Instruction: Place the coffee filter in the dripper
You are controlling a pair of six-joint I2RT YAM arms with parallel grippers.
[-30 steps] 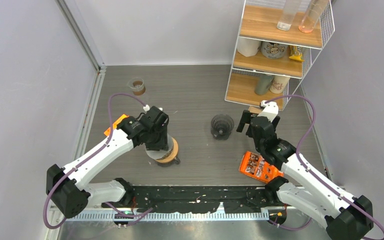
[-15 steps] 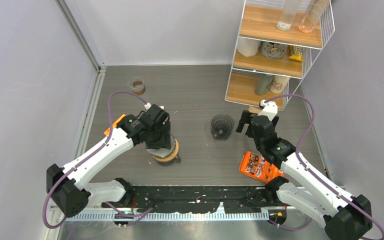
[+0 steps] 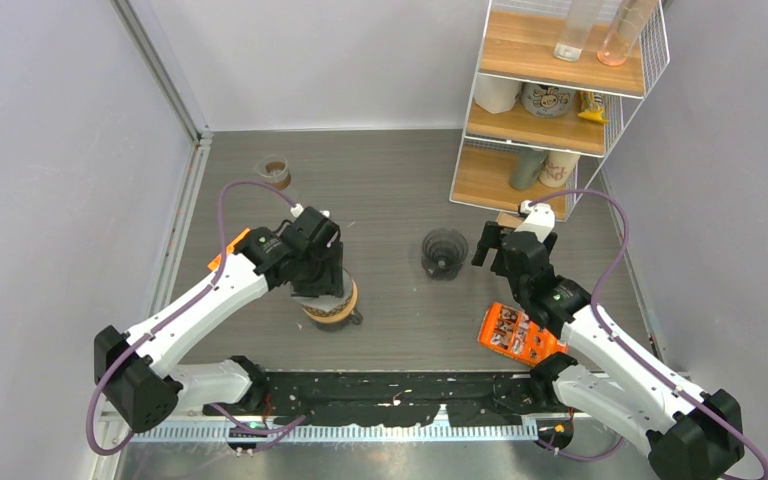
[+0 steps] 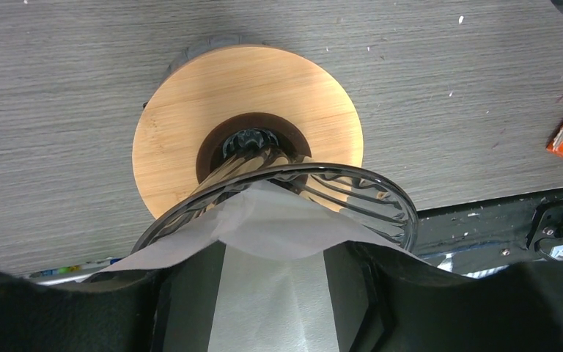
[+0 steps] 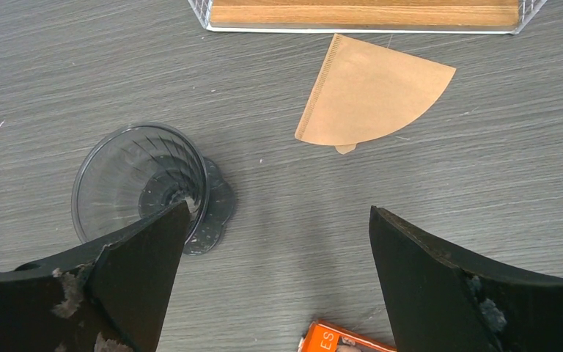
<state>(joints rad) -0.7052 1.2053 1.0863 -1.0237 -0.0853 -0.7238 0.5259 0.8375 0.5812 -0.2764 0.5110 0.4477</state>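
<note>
A glass dripper [image 4: 381, 202] on a round wooden base [image 4: 190, 125] stands left of the table's middle [image 3: 335, 308]. My left gripper [image 3: 318, 280] is directly above it, part open around a white paper coffee filter [image 4: 278, 227]. The filter's lower edge hangs inside the glass rim, between my fingers [image 4: 275, 253]. In the top view my gripper partly hides the filter. My right gripper [image 3: 505, 242] is open and empty [image 5: 276, 213], just right of a dark plastic dripper [image 3: 444, 252].
The dark plastic dripper [image 5: 139, 180] is empty. A brown paper filter [image 5: 370, 92] lies flat before the wire shelf rack [image 3: 550, 100]. An orange packet [image 3: 515, 335] lies under my right arm. A small brown cup [image 3: 275, 172] stands at the back left.
My left gripper has barely moved over the glass dripper with the filter. The right arm has not moved.
</note>
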